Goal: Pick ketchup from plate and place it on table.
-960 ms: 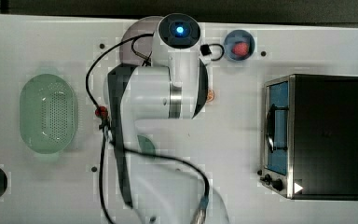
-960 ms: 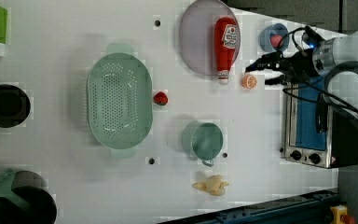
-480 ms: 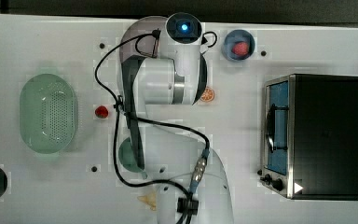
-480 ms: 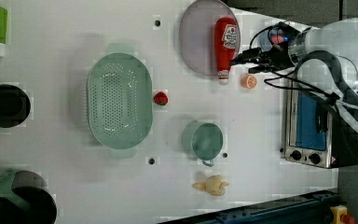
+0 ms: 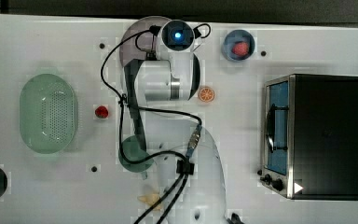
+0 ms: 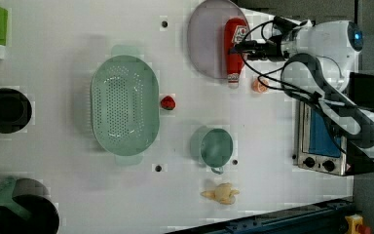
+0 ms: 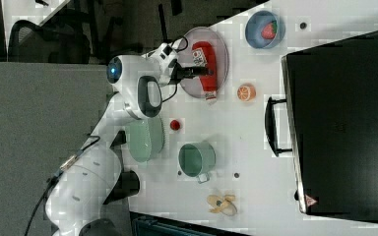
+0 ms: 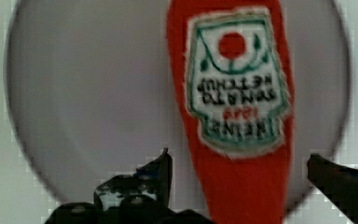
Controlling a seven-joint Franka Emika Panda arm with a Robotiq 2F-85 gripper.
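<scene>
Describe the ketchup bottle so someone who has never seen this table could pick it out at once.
In the left view, find the big grey plate at the top edge of the white table. The ketchup bottle lies flat on the plate's right side, its white cap poking over the rim. It is slim and red with a label, unlike the round orange slice beside it.

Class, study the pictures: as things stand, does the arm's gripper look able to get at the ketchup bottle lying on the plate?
Probably yes. The gripper is open, a finger on each side of the ketchup, which lies flat on the plate with nothing between them.
</scene>
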